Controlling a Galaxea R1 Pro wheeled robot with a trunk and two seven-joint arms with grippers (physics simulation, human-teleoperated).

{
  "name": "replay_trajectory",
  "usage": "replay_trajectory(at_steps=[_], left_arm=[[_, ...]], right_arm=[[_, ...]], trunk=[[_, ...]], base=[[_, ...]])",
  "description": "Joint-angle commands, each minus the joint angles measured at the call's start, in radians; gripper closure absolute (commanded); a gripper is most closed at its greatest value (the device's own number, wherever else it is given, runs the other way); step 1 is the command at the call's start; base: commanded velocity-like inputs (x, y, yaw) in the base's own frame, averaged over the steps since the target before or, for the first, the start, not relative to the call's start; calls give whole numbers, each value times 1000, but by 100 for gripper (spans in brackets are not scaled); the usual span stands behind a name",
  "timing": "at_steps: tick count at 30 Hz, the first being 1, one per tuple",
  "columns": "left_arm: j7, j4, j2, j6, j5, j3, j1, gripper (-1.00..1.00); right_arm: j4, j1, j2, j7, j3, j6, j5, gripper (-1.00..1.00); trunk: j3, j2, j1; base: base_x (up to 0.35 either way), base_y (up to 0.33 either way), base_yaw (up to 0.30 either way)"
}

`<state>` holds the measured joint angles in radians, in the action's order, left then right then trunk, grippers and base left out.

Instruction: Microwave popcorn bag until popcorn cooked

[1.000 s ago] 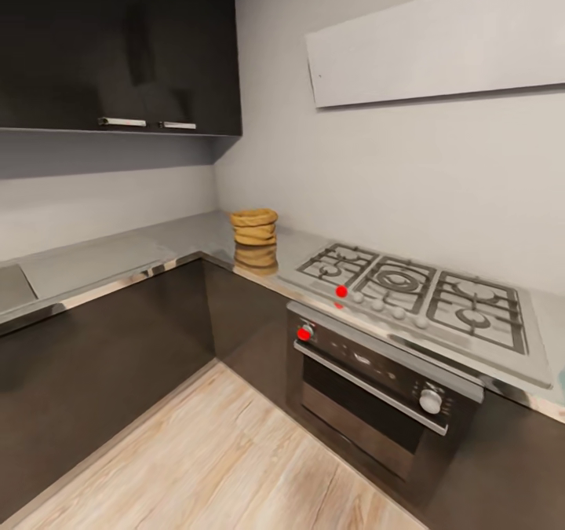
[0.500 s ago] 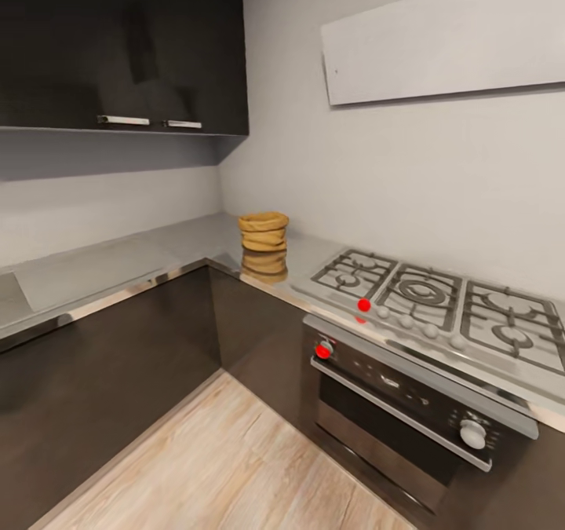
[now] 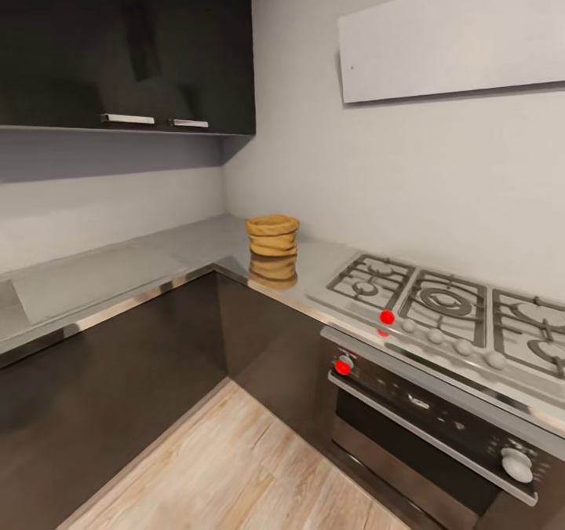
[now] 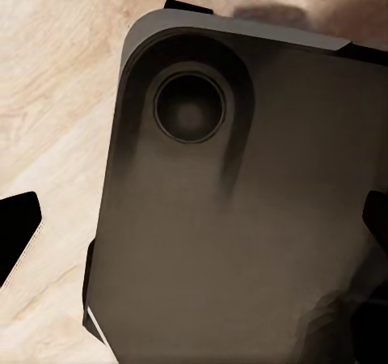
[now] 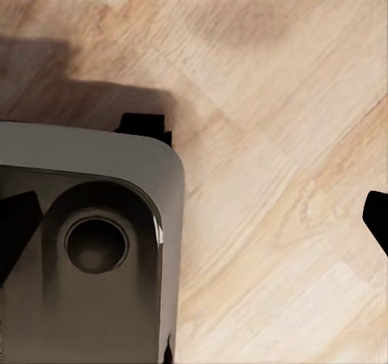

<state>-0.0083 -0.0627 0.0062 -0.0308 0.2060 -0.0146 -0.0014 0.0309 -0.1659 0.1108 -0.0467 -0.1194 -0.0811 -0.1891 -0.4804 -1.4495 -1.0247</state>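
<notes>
Upright, popcorn bag (image 3: 273, 236) sits on countertop (image 3: 102, 279)

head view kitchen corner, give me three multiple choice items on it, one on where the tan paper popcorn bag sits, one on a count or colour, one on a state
1. Where is the small tan crumpled paper popcorn bag?
A. on the wooden floor
B. on the grey reflective countertop, beside the steel gas hob
C. on top of the hob grates

2. How many red knobs show on the hob and the dark built-in oven together?
A. two
B. none
C. five

3. What is the state of the oven door?
A. wide open
B. missing
C. closed

Key: 1 B, the bag stands on the worktop near the corner, clear of the grates. 2 A, one red knob on the hob's front edge, another on the oven panel. 3 C, the door lies flush with its handle across the front.
</notes>
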Motion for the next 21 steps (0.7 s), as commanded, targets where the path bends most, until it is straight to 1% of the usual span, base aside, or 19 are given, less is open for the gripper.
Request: replay_trajectory(at_steps=[1,5,21], left_arm=[[-1,0,0,-2,6,-1,0,-100],[-1,0,0,-2,6,-1,0,-100],[-1,0,0,-2,6,-1,0,-100]], right_arm=[[3,-1,-2,-2,-9,-8,-9,-100],[3,-1,-9,-2,-9,-11,-9,-100],[3,-1,-12,-2,-9,-11,-7,-100]], trunk=[[-1,0,0],[-1,0,0],[-1,0,0]], base=[[151,120,0],[151,117,0],[151,115,0]])
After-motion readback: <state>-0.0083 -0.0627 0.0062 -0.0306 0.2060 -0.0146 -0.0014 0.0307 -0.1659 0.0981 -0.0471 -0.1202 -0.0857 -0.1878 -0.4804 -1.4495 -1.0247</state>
